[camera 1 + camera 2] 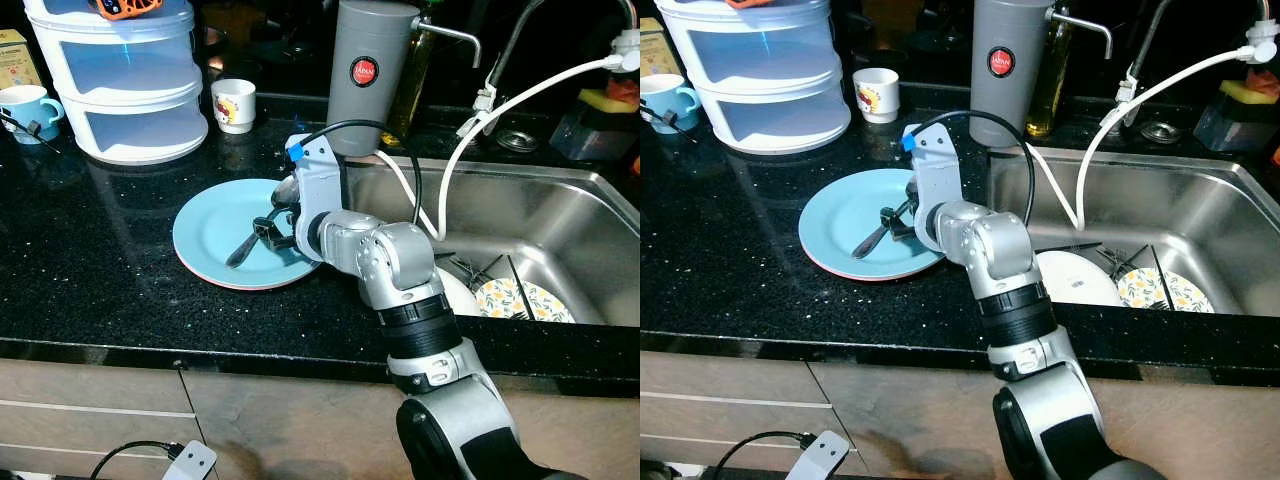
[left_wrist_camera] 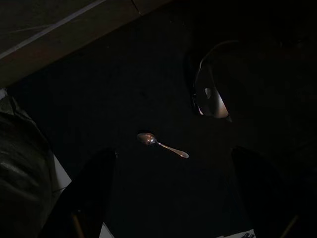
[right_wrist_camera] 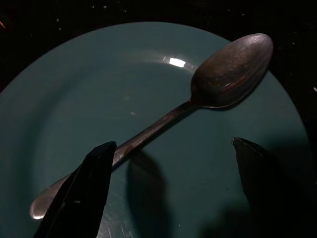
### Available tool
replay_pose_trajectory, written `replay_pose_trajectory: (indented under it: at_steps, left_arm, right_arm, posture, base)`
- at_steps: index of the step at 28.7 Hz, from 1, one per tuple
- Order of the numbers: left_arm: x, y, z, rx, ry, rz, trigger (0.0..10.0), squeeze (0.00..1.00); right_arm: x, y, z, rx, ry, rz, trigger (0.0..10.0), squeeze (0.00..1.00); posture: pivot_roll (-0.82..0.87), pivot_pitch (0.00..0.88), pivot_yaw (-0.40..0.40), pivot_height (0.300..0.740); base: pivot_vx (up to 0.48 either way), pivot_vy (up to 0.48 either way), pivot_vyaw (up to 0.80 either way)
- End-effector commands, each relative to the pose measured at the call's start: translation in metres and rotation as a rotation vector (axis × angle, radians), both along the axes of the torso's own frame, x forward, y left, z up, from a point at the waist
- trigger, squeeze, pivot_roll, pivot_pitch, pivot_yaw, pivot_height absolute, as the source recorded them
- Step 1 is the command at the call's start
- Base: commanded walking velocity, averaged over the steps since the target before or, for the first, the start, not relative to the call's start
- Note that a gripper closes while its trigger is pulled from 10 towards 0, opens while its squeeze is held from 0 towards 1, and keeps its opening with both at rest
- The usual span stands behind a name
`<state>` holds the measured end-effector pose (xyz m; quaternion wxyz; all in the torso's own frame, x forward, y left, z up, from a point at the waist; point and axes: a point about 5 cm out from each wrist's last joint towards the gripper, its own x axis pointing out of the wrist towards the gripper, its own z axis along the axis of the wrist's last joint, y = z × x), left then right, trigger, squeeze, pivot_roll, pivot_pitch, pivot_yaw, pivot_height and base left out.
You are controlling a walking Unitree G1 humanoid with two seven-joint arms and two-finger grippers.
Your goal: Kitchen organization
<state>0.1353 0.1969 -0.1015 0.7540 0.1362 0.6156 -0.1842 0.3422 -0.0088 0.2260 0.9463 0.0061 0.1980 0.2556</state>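
Note:
A light blue plate (image 1: 205,230) sits on the black counter just left of the sink. A metal spoon (image 3: 218,79) lies across it, bowl toward the counter's back edge. My right gripper (image 3: 172,144) hovers low over the plate from the sink side, open, its fingers (image 3: 94,168) straddling the spoon's handle end; one finger overlaps the handle in the right wrist view. The left wrist view is very dark: my left gripper (image 2: 173,150) is open, hanging over a dark floor where a small spoon (image 2: 161,145) lies.
The steel sink (image 1: 480,172) holds a white plate (image 1: 462,292) and a patterned plate (image 1: 522,300). A white hose (image 1: 470,140) loops over its rim. Behind the blue plate stand a grey canister (image 1: 370,75), a white mug (image 1: 235,105), a tiered white container (image 1: 130,85) and a blue mug (image 1: 25,105).

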Motion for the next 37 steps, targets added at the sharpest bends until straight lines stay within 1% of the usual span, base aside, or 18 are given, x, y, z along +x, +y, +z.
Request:
replay_pose_trajectory:
  at_steps: [1, 5, 6, 7, 8, 11, 15, 16, 19, 22, 23, 27, 29, 31, 33, 34, 35, 37]
  left_arm:
    - [-0.009, -0.014, -0.004, -0.054, 0.042, -0.009, 10.0, 0.00]
    - [-0.009, -0.015, -0.004, -0.055, 0.041, -0.008, 10.0, 0.00]
    - [-0.009, -0.015, -0.004, -0.056, 0.041, -0.009, 10.0, 0.00]
    - [-0.009, -0.015, -0.004, -0.056, 0.041, -0.009, 10.0, 0.00]
    - [-0.009, -0.015, -0.004, -0.057, 0.041, -0.010, 10.0, 0.00]
    - [-0.009, -0.016, -0.004, -0.057, 0.041, -0.010, 10.0, 0.00]
    - [-0.009, -0.016, -0.004, -0.058, 0.041, -0.011, 10.0, 0.00]
    - [-0.009, -0.016, -0.004, -0.059, 0.041, -0.011, 10.0, 0.00]
    - [-0.009, -0.017, -0.005, -0.061, 0.042, -0.010, 10.0, 0.00]
    - [-0.009, -0.017, -0.005, -0.062, 0.043, -0.010, 10.0, 0.00]
    - [-0.010, -0.018, -0.005, -0.064, 0.043, -0.009, 10.0, 0.00]
    - [-0.010, -0.019, -0.005, -0.066, 0.043, -0.007, 10.0, 0.00]
    - [-0.011, -0.019, -0.005, -0.069, 0.043, -0.003, 10.0, 0.00]
    - [-0.011, -0.019, -0.005, -0.070, 0.043, -0.002, 10.0, 0.00]
    - [-0.012, -0.020, -0.006, -0.071, 0.043, -0.001, 10.0, 0.00]
    - [-0.012, -0.020, -0.006, -0.072, 0.043, -0.001, 10.0, 0.00]
    - [-0.012, -0.020, -0.006, -0.072, 0.043, -0.001, 10.0, 0.00]
    - [-0.012, -0.020, -0.006, -0.072, 0.043, 0.000, 10.0, 0.00]
  right_arm:
    - [-0.011, 0.017, -0.006, 0.035, 0.039, 0.027, 10.0, 0.00]
    - [-0.011, 0.019, -0.003, 0.041, 0.031, 0.018, 10.0, 0.00]
    - [-0.013, 0.025, 0.000, 0.067, 0.024, 0.049, 10.0, 0.00]
    - [-0.013, 0.025, 0.000, 0.067, 0.024, 0.049, 10.0, 0.00]
    - [-0.018, 0.033, 0.000, 0.080, 0.022, 0.100, 10.0, 0.00]
    - [-0.023, 0.042, -0.002, 0.106, 0.028, 0.138, 10.0, 0.00]
    - [-0.026, 0.050, -0.008, 0.096, 0.041, 0.152, 10.0, 0.00]
    - [-0.027, 0.056, -0.012, 0.091, 0.045, 0.164, 10.0, 0.00]
    - [-0.028, 0.062, -0.017, 0.084, 0.048, 0.185, 10.0, 0.00]
    - [-0.027, 0.064, -0.022, 0.067, 0.050, 0.188, 10.0, 0.00]
    - [-0.024, 0.065, -0.028, 0.047, 0.056, 0.179, 10.0, 0.00]
    - [-0.023, 0.066, -0.033, 0.036, 0.068, 0.170, 10.0, 0.00]
    - [-0.022, 0.067, -0.037, 0.002, 0.077, 0.155, 10.0, 0.00]
    - [-0.021, 0.067, -0.038, -0.009, 0.076, 0.151, 10.0, 0.00]
    - [-0.020, 0.065, -0.042, -0.056, 0.078, 0.142, 10.0, 0.00]
    - [-0.019, 0.064, -0.044, -0.078, 0.078, 0.140, 2.2, 0.00]
    - [-0.018, 0.063, -0.045, -0.099, 0.077, 0.141, 0.0, 0.00]
    - [-0.018, 0.061, -0.046, -0.116, 0.075, 0.142, 0.0, 0.00]
  posture:
    - [-0.01, 0.000, -0.100, 0.740]
    - [-0.01, 0.000, -0.102, 0.740]
    - [-0.01, 0.000, -0.101, 0.740]
    - [-0.01, 0.000, -0.101, 0.740]
    - [-0.01, 0.000, -0.102, 0.740]
    - [-0.01, 0.000, -0.104, 0.740]
    - [0.00, 0.000, -0.105, 0.740]
    - [0.01, 0.000, -0.105, 0.740]
    - [0.01, 0.000, -0.107, 0.740]
    - [0.02, 0.000, -0.108, 0.740]
    - [0.03, 0.000, -0.112, 0.740]
    - [0.04, 0.000, -0.118, 0.740]
    - [0.04, 0.000, -0.123, 0.740]
    - [0.04, 0.000, -0.123, 0.740]
    - [0.04, 0.000, -0.125, 0.740]
    - [0.03, 0.000, -0.127, 0.740]
    - [0.03, 0.000, -0.128, 0.740]
    - [0.03, 0.000, -0.126, 0.740]
  base:
    - [0.000, 0.000, 0.00]
    - [0.000, 0.000, 0.00]
    - [0.000, 0.000, 0.00]
    - [0.000, 0.000, 0.00]
    - [0.000, 0.000, 0.00]
    - [0.000, 0.000, 0.00]
    - [0.000, 0.000, 0.00]
    - [0.000, 0.000, 0.00]
    - [0.000, 0.000, 0.00]
    - [0.000, 0.000, 0.00]
    - [0.000, 0.000, 0.00]
    - [0.000, 0.000, 0.00]
    - [0.000, 0.000, 0.00]
    - [0.000, 0.000, 0.00]
    - [0.000, 0.000, 0.00]
    - [0.000, 0.000, 0.00]
    - [0.000, 0.000, 0.00]
    - [0.000, 0.000, 0.00]
